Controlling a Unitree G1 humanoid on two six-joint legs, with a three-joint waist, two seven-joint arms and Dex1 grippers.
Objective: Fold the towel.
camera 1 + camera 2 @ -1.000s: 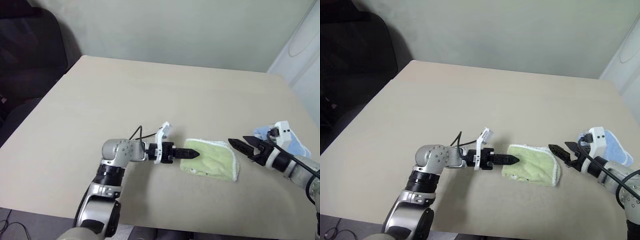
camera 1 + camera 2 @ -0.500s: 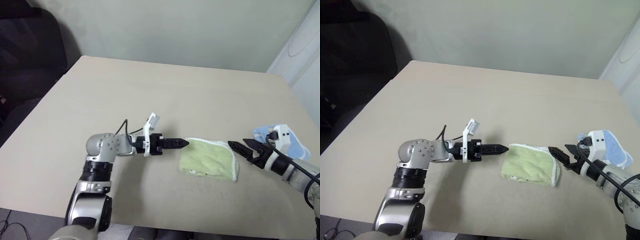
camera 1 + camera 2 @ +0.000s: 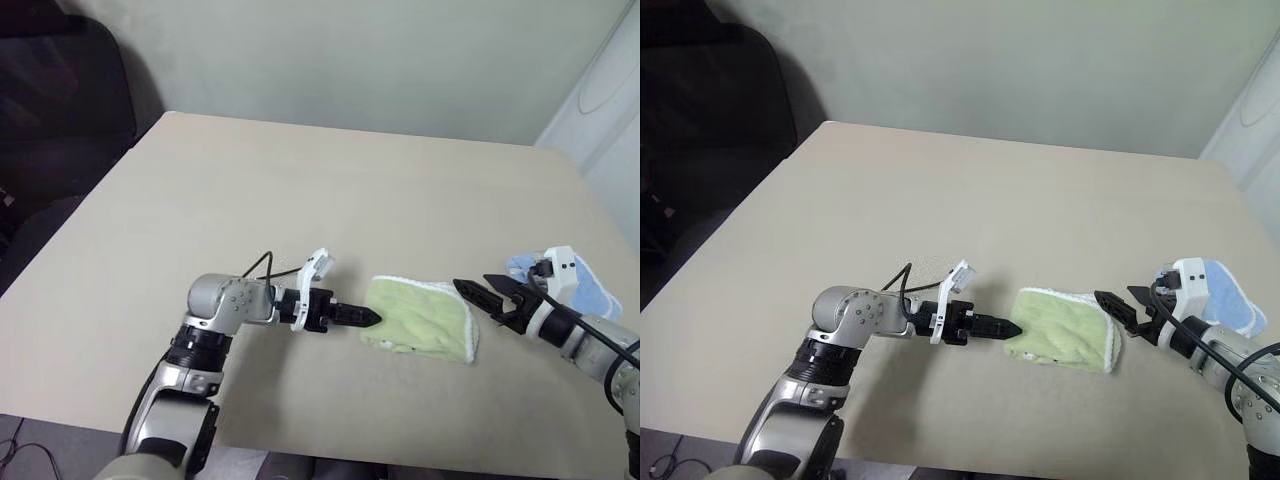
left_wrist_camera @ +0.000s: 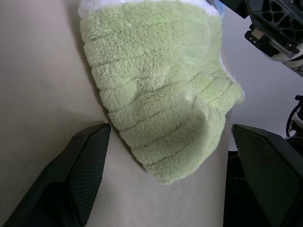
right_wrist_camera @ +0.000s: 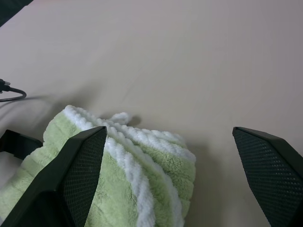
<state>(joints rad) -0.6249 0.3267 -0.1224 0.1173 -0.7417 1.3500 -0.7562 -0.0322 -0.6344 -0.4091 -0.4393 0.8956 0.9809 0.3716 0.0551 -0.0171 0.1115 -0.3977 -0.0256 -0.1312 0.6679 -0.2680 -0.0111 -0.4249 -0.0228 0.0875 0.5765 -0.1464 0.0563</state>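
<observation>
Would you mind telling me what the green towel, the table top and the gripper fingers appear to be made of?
The towel looks like plush terry cloth: looped, ribbed pile, with white edging. The table seems a matte beige laminate or painted board, smooth and without grain; which one is unclear. The left gripper has fingers that look like black moulded plastic with a fine cross-hatched grip texture.

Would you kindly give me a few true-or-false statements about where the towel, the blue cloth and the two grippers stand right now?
1. The towel lies folded on the table. True.
2. The left gripper is clamped on the towel. False: its jaws are open, its tips at the towel's near-left edge.
3. The right gripper is open and holds nothing. True.
4. The light blue cloth lies on top of the towel. False: it lies apart, beyond the right gripper, near the table's right edge.
5. The towel sits between the two grippers. True.
</observation>
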